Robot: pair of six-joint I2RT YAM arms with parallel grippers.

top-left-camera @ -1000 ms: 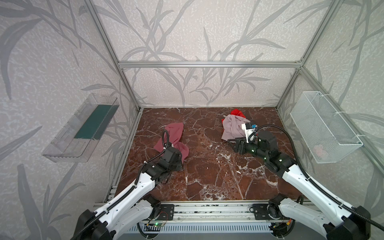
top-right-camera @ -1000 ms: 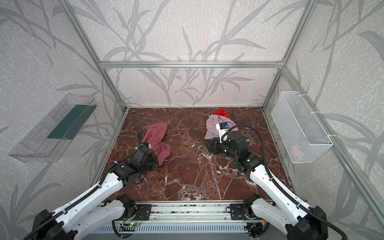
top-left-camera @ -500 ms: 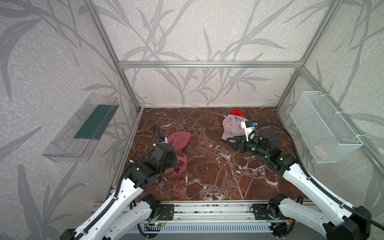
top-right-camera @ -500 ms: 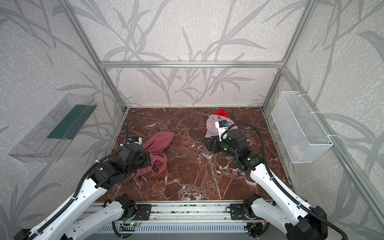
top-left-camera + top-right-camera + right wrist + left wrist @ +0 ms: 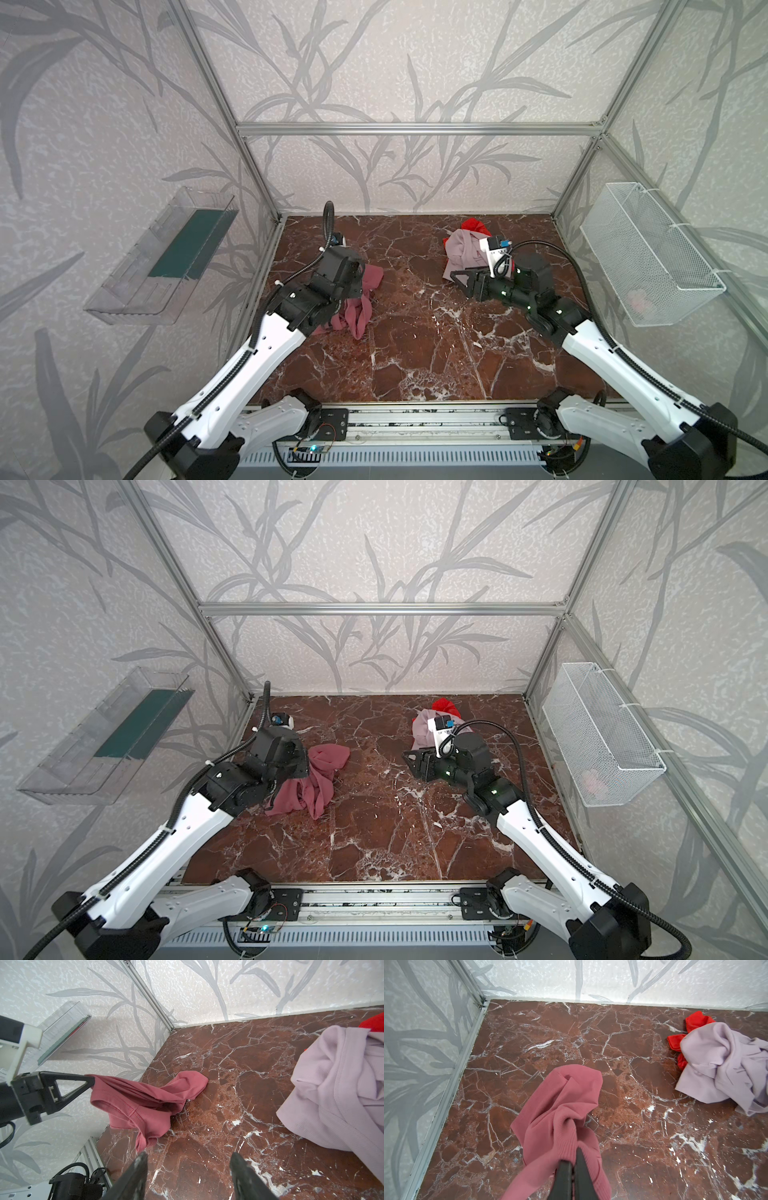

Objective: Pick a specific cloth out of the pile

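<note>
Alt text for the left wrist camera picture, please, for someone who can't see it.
The left gripper, shut, pinches a dusty rose cloth that drapes down onto a red-brown marble floor. Apart from it sits the pile, a pale lilac cloth over a bright red cloth.

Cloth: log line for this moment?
left gripper: shut on cloth | cloth: end on floor, apart from pile | right gripper: open, empty
</note>
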